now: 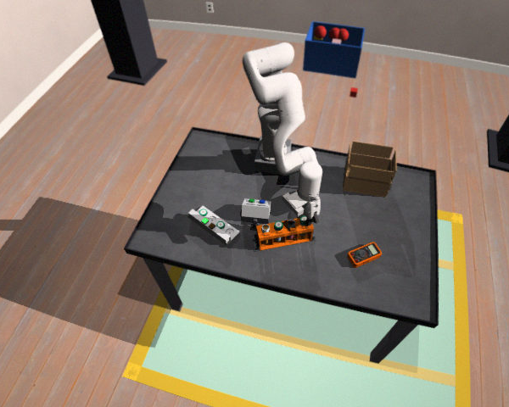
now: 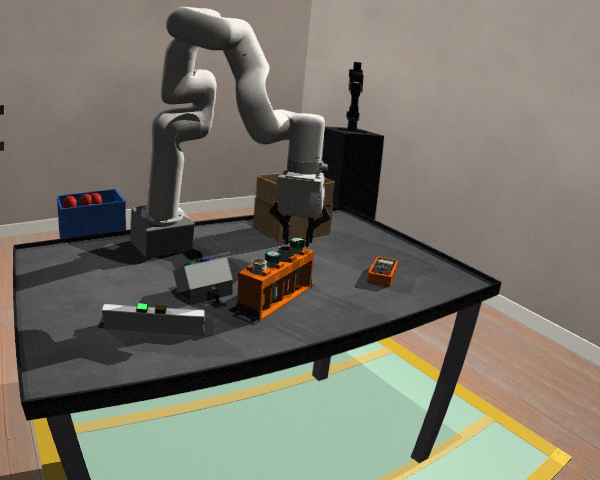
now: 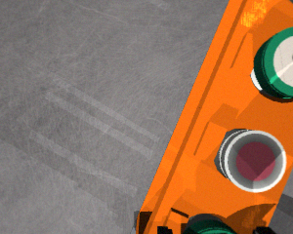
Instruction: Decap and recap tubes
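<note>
Gripper (image 2: pixel 297 235), fingers parted and empty, hangs directly above the capped end tube (image 2: pixel 296 242) of the orange rack (image 2: pixel 269 289) lying mid-desk.

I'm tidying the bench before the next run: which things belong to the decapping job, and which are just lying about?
In use: decapping station, cap tray, key housing, gripper.
Lying about: multimeter, cardboard box, blue bin, red cube.

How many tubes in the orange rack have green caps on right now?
2: the end tube's green cap under the open jaws, and a second cap two places along the orange rack. The other two tubes stand uncapped.
</note>
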